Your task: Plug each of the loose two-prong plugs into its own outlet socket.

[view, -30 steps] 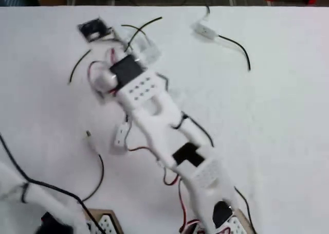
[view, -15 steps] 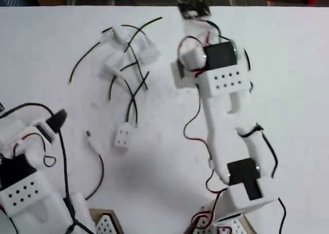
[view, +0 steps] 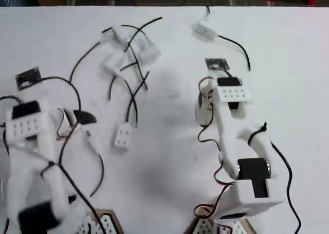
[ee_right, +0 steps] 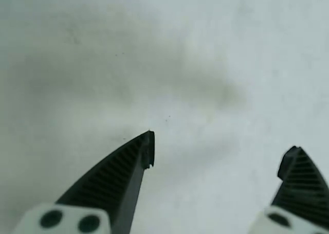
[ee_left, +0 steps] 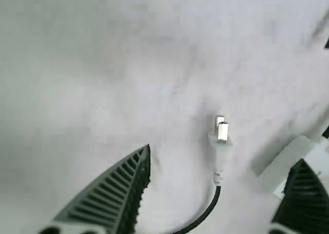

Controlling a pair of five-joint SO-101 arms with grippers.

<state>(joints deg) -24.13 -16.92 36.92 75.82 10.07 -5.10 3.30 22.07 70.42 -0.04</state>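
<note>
The left hand [ee_left: 223,157] is hovering low over the white desk [ee_left: 103,49], its two ribbed black fingers [ee_left: 121,193] standing wide apart and holding nothing. Between them, in the left wrist view, a loose two-prong plug [ee_left: 221,133] is lying flat on the desk. Its metal prongs are pointing away from the camera and its black cord [ee_left: 205,213] is trailing back toward the hand, with neither finger touching it. Just beside the plug, close to the other finger, the corner of a white outlet socket [ee_left: 293,157] is showing. In the high view the same plug [view: 89,136] is lying near the desk's left side, just beside the black fingertip of the left hand [view: 82,117], its cord [view: 100,169] curving toward the near edge. The outlet socket [view: 122,135] is lying near it toward the middle of the desk, apart from it, the plug not yet in it. Farther back, a tangle of black cords and white socket blocks [view: 126,54] is spreading across the middle of the desk. Another white piece on a black cord [view: 205,29] is lying near the far edge, well apart from the rest. The right arm [view: 231,136] is standing on the right side of the desk, bending over a bare patch. The right hand [ee_right: 222,141] is hanging above plain desk surface, its fingers [ee_right: 121,177] spreading open and gripping nothing.
</note>
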